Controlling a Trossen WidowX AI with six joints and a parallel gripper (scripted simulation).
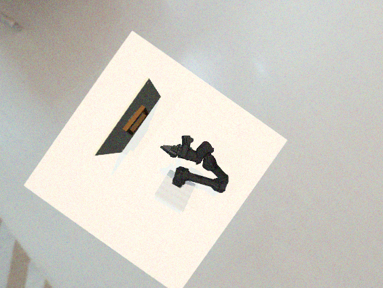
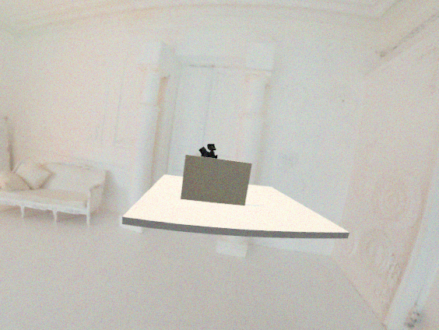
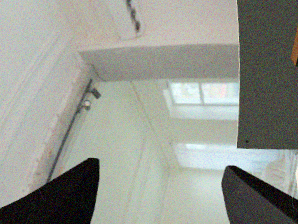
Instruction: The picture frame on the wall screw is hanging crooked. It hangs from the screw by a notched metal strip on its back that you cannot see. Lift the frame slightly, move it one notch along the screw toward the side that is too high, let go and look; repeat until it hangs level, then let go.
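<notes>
The picture frame [image 1: 134, 118] is orange-brown with a dark inside and hangs on the dark upright panel [image 1: 117, 142] [image 2: 216, 180] [image 3: 267, 100]. It looks slightly tilted: its lower-left end in the top camera sits nearer the panel's top edge. Only a sliver of the frame [image 3: 296, 49] shows at the right edge of the wrist view. The screw and the notched strip are hidden. My gripper [image 1: 161, 147] [image 3: 161, 164] is partly open and empty, pointing toward the panel and well short of it. In the exterior view the panel hides the frame and the fingers.
The panel stands upright on the pale table top [image 1: 85, 190] [image 2: 163, 210]. My arm [image 1: 222, 176] [image 2: 210, 151] is folded back over the table from its base, beside a whitish block [image 1: 174, 197]. A white sofa [image 2: 58, 183] stands in the room behind.
</notes>
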